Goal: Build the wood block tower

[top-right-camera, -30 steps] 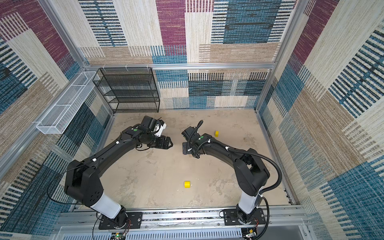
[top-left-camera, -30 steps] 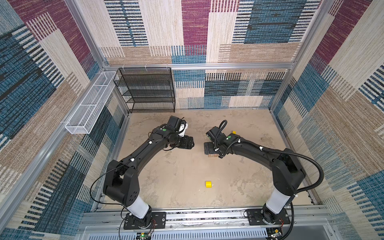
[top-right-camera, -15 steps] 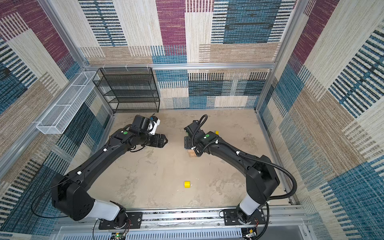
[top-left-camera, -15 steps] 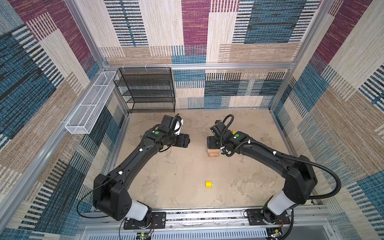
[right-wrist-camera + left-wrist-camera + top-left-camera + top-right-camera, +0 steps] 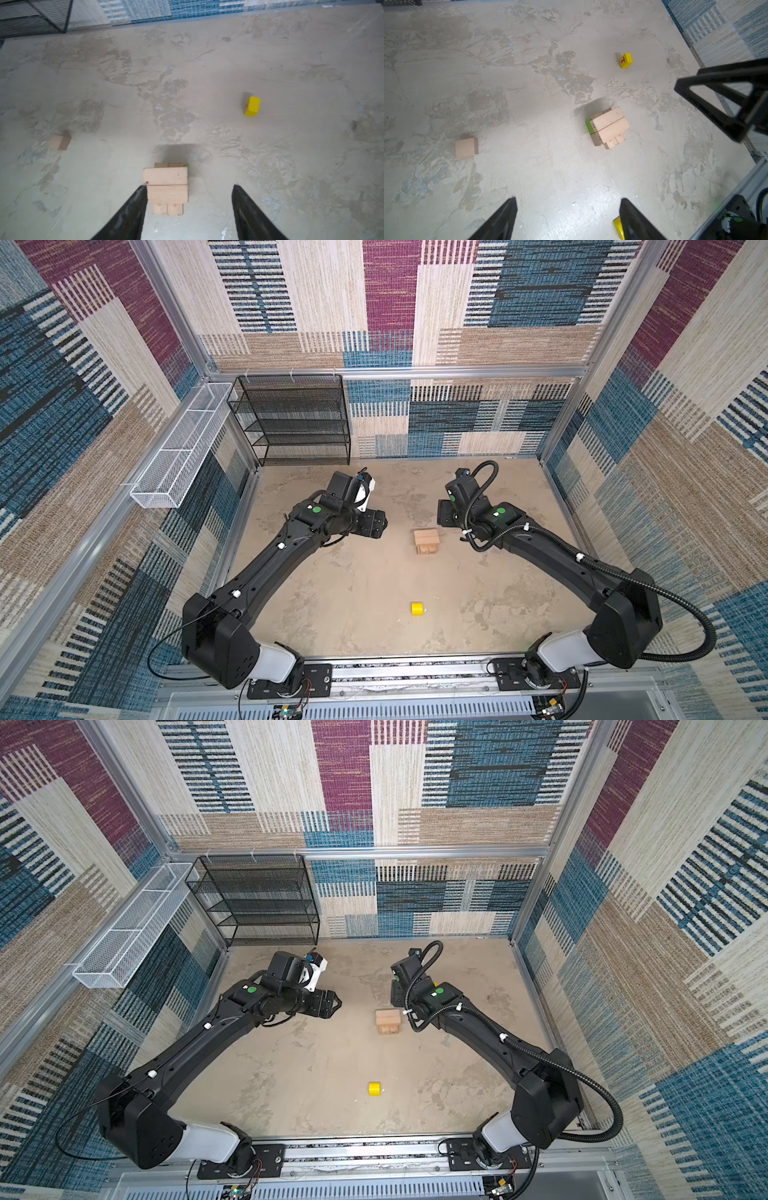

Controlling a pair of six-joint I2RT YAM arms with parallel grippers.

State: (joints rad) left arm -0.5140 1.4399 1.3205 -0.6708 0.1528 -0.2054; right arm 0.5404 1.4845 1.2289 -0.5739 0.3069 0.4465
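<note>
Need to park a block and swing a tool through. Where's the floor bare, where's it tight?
Widest bare floor lies on either side of the front yellow block. The strip along the back wall beside the black shelf is free too. Tight: around the tower, with the left tool, right tool, a tan cube and another yellow block close.

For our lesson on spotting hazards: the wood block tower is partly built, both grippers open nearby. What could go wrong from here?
1. In the right wrist view, one finger of the right gripper looks close beside the tower; a sideways move could knock it.
2. The top planks overhang the layer beneath, so a piece set off-centre might tip them.
</note>
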